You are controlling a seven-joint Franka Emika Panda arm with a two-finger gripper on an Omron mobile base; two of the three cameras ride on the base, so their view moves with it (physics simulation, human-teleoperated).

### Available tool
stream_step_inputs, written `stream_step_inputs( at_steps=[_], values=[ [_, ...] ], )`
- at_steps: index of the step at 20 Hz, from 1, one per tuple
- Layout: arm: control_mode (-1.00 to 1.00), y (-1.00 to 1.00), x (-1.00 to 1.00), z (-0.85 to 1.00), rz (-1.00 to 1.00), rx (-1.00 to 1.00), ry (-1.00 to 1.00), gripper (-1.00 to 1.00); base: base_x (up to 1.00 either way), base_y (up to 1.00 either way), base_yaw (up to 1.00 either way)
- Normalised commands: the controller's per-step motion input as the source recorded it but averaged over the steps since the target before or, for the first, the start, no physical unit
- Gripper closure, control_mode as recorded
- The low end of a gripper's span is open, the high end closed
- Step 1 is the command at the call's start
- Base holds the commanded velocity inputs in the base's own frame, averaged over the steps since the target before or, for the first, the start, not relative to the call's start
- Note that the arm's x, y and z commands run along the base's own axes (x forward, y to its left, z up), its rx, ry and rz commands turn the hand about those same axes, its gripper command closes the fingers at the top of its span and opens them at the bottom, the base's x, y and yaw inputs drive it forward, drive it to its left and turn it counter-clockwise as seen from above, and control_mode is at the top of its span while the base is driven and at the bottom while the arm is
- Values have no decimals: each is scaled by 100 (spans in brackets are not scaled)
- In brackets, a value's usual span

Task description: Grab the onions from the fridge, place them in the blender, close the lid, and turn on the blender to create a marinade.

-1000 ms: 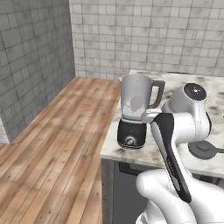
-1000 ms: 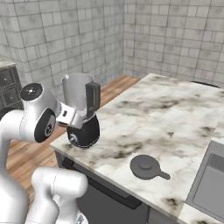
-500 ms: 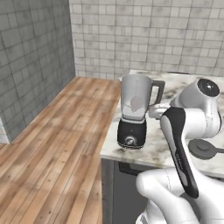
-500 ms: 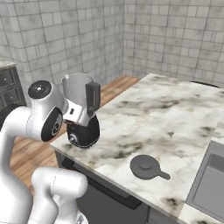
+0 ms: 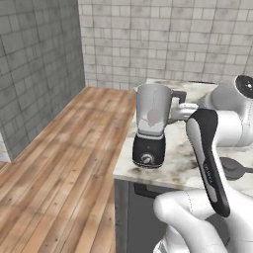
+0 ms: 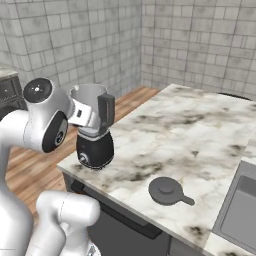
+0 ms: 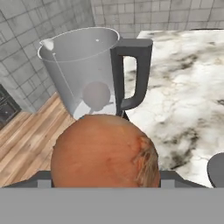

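Two onions can be counted. One brown onion point(image 7: 103, 151) sits large at the bottom of the hand view, clamped in the claw point(image 7: 105, 181) with the jaws spread wide around it. A second one, seen as a pale round shape point(image 7: 96, 96) through the clear wall, lies inside the jar of the blender point(image 7: 85, 72).

One blender point(image 5: 150, 129) stands near the corner of the marbled counter point(image 6: 200, 135), jar open at the top, dark handle at its side, black base with a round knob facing the floor side. One lid point(image 6: 167, 191), a dark grey disc with a raised knob, lies flat on the counter, well apart from the blender.

Both base views show the blender and the white arm bent close beside it. The right base view gives the whole lid and a grey sink point(image 6: 240, 210) at the counter's far right, while the left base view shows part of the lid point(image 5: 236, 167) behind the arm.
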Motion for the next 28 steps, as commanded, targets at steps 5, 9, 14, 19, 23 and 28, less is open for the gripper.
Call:
stream_step_inputs(
  at_steps=[5, 9, 14, 19, 23, 28],
  values=[
    [-100, 0, 2, 39, 11, 0, -18, 100, 0, 0, 0],
    [-100, 0, 11, 9, 25, -1, -11, 100, 0, 0, 0],
    [-100, 11, 42, 7, 21, -7, -1, 100, 0, 0, 0],
    [-100, 25, 36, 52, 13, -11, 0, 100, 0, 0, 0],
    [-100, 16, 32, 41, 7, -10, 0, 100, 0, 0, 0],
    [-100, 1, 43, 7, 1, -6, 5, 100, 0, 0, 0]
  ],
)
